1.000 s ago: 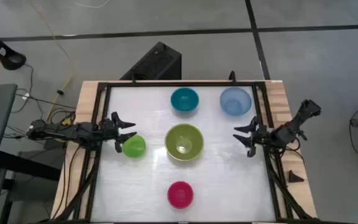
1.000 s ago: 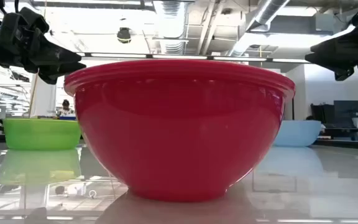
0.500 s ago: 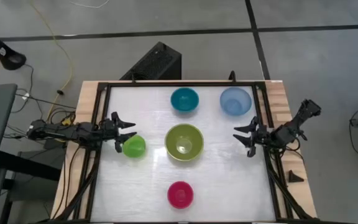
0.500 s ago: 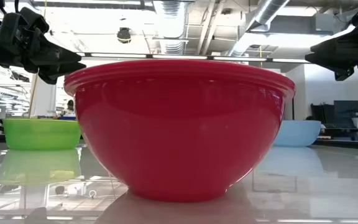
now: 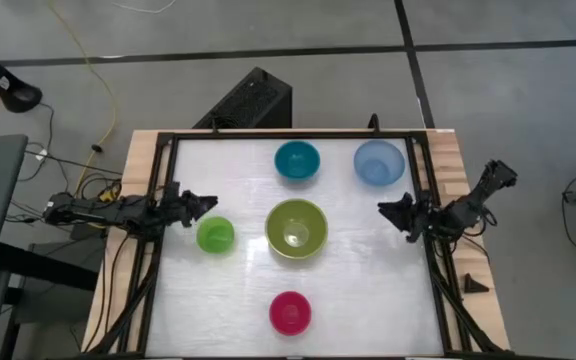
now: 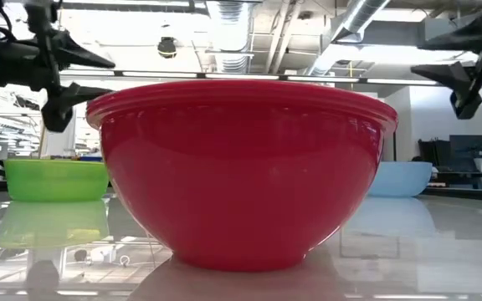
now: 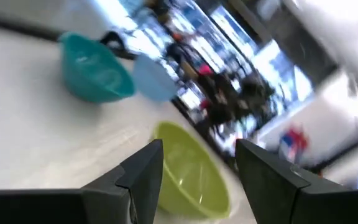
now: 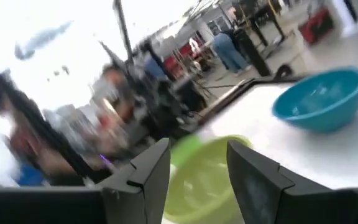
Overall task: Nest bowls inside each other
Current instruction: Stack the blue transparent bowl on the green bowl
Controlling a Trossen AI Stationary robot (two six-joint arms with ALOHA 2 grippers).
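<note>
Five bowls stand apart, each on its base on the white table: teal (image 5: pixel 297 160) and light blue (image 5: pixel 379 162) at the far side, olive-green (image 5: pixel 296 228) in the middle, lime green (image 5: pixel 215 235) to its left, magenta-pink (image 5: pixel 290 312) near the front. The magenta bowl (image 6: pixel 241 176) fills the low view. My left gripper (image 5: pixel 206 204) hovers open just beyond the lime bowl, above table height, pointing level at the olive bowl (image 7: pixel 191 177). My right gripper (image 5: pixel 386 209) hovers open to the right of the olive bowl (image 8: pixel 207 177), pointing left. Neither touches a bowl.
A black frame (image 5: pixel 288 134) edges the table on its far, left and right sides. Bare tabletop lies between the bowls and along the front on both sides of the magenta bowl. A dark box (image 5: pixel 253 100) sits on the floor beyond the far edge.
Both grippers have rolled about an eighth of a turn about their own long axes. Their fingers, earlier spread side by side over the table, now stand one higher than the other. Neither has travelled noticeably, and no bowl has moved.
</note>
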